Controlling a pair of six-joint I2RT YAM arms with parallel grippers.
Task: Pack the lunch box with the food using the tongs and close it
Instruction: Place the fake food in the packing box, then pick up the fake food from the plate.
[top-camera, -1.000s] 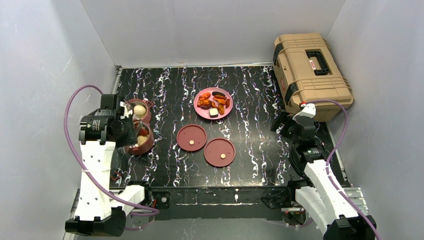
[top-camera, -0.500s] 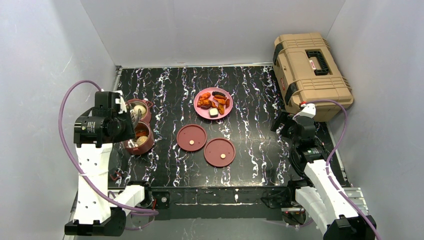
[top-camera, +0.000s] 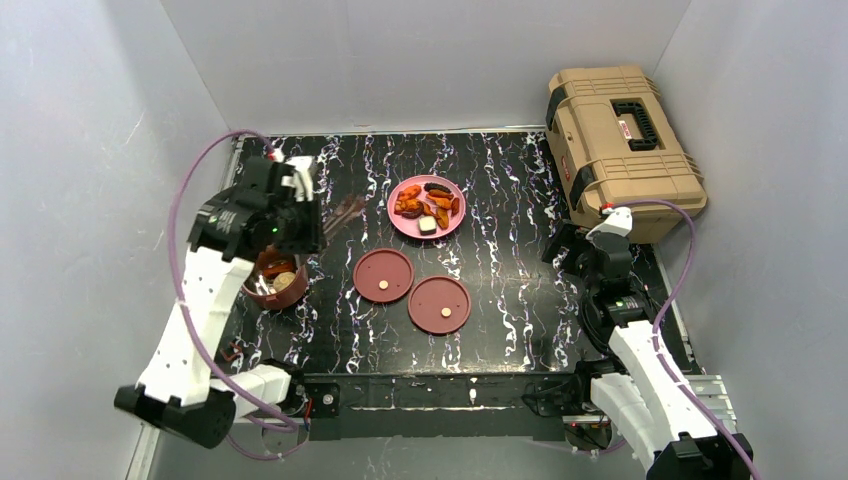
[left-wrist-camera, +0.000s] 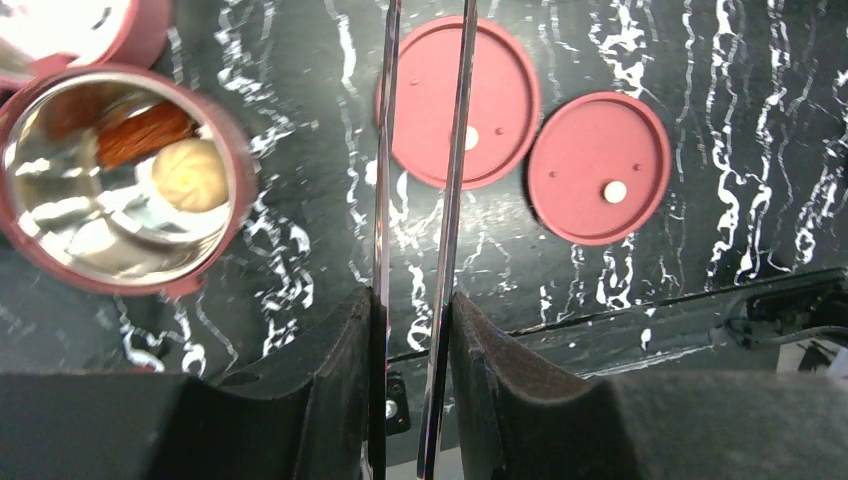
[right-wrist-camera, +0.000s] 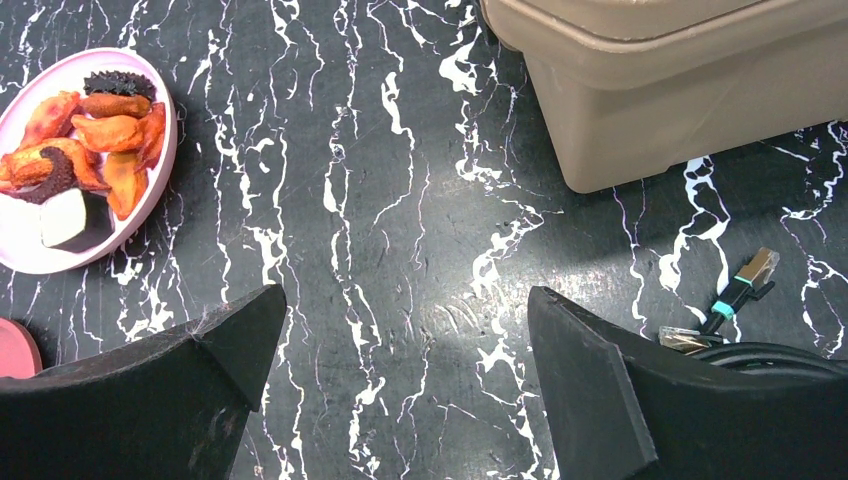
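Observation:
My left gripper (top-camera: 312, 222) (left-wrist-camera: 412, 300) is shut on the slim tongs (top-camera: 343, 212) (left-wrist-camera: 458, 150), whose two arms run parallel and slightly apart, tips pointing toward the pink plate. The lunch box's near bowl (top-camera: 278, 287) (left-wrist-camera: 232, 215) holds a pale bun (left-wrist-camera: 190, 175) and an orange-red piece (left-wrist-camera: 145, 130). A second bowl (left-wrist-camera: 140, 30) shows only at the left wrist view's corner. Two maroon lids (top-camera: 383, 275) (top-camera: 439, 305) lie flat at mid table. More food (top-camera: 427, 203) (right-wrist-camera: 100, 140) sits on the plate. My right gripper (top-camera: 562, 248) (right-wrist-camera: 405, 295) hangs open and empty.
A pink plate (top-camera: 403, 225) (right-wrist-camera: 40, 262) stands at the back centre. The large tan toolbox (top-camera: 620, 150) (right-wrist-camera: 680, 80) fills the back right corner. A loose cable plug (right-wrist-camera: 740, 285) lies near my right gripper. Grey walls enclose the table on three sides.
My left arm has swung up and to the right, away from above the two bowls toward the plate, carrying the tongs. The right arm has not moved.

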